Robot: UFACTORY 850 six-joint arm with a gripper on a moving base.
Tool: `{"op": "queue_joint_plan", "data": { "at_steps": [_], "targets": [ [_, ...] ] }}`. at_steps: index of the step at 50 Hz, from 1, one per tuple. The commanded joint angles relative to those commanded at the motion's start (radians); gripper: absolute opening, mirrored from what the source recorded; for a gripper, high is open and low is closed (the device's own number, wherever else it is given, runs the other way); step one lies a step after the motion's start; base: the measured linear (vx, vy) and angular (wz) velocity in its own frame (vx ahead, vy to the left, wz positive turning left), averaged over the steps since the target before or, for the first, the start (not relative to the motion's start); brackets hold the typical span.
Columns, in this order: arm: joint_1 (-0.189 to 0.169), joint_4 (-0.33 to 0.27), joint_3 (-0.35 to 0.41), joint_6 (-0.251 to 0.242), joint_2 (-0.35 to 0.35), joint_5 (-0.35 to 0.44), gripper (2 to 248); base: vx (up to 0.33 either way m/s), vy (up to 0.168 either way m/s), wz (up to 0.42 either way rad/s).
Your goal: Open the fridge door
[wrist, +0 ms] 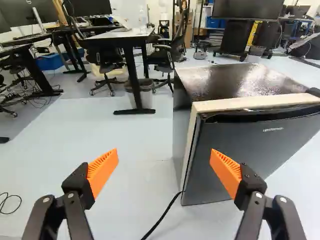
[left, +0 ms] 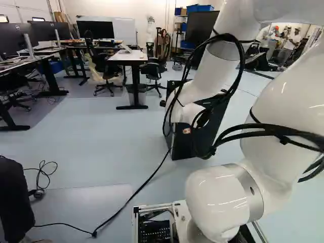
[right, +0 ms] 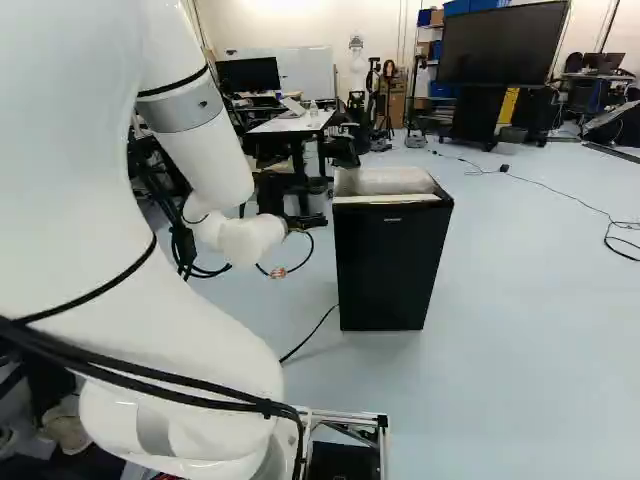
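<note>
Pale blue-grey floor [right: 520, 330] in what looks like a workroom, with a white-topped desk with black legs [wrist: 117, 34] and black office chairs [wrist: 105, 62] further back, pretty standard stuff. Small boxy black fridge [right: 390, 265] is standing right on that floor, no counter under it, and its flat dark door [wrist: 250, 145] looks shut to me. Thin black cable [wrist: 162, 216] runs along the floor to its base, fwiw. As for the black two-fingered claw [right: 300, 200], it's spread wide, orange ribbed pads [wrist: 103, 171] well apart with nothing pinched between them. Fridge sits ahead of it, off to one side, and one pad overlaps the door in the wrist view.
</note>
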Motion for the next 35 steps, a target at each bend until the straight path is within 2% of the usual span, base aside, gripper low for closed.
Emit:
{"op": "queue_joint_plan", "data": {
  "at_steps": [35],
  "targets": [
    [0.062, 0.118, -0.100, 0.000, -0.096, 0.016, 247, 0.000, 0.000, 0.000]
  ]
}}
